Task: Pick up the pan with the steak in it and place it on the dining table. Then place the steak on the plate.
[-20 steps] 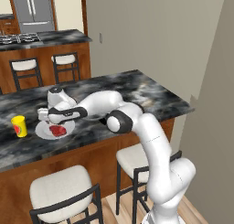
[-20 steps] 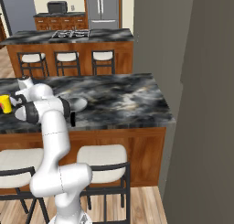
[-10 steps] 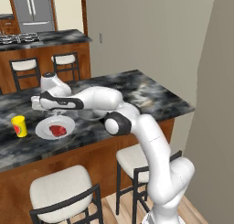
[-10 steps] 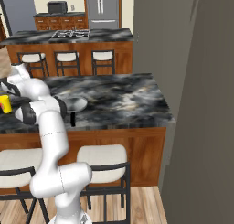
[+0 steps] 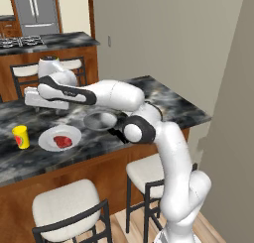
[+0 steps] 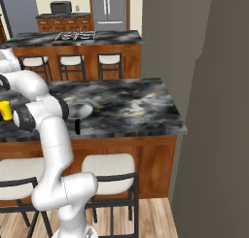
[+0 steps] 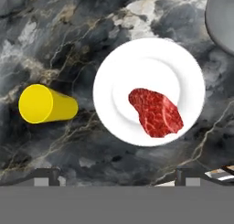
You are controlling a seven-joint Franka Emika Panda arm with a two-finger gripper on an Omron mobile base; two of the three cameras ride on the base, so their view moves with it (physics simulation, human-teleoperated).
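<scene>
Steak [image 7: 156, 112] lying on plate [image 7: 114, 72], pan [image 5: 99, 121] on dining table [image 5: 173, 108]; gripper [image 5: 31, 98] jaws apart, empty; I'd lift straight, avoiding yellow cup [image 7: 45, 104].

Raw red steak [image 7: 156, 112] on white plate [image 7: 109, 72], yellow cup [image 7: 43, 104] beside, grey pan [image 5: 99, 120], black-grey marbled dining table [image 7: 55, 40] with brown wood side

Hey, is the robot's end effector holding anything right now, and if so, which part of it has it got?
Nothing is held. The end effector is open above the dining table, and the steak lies on the plate, clear of the fingertips.
</scene>
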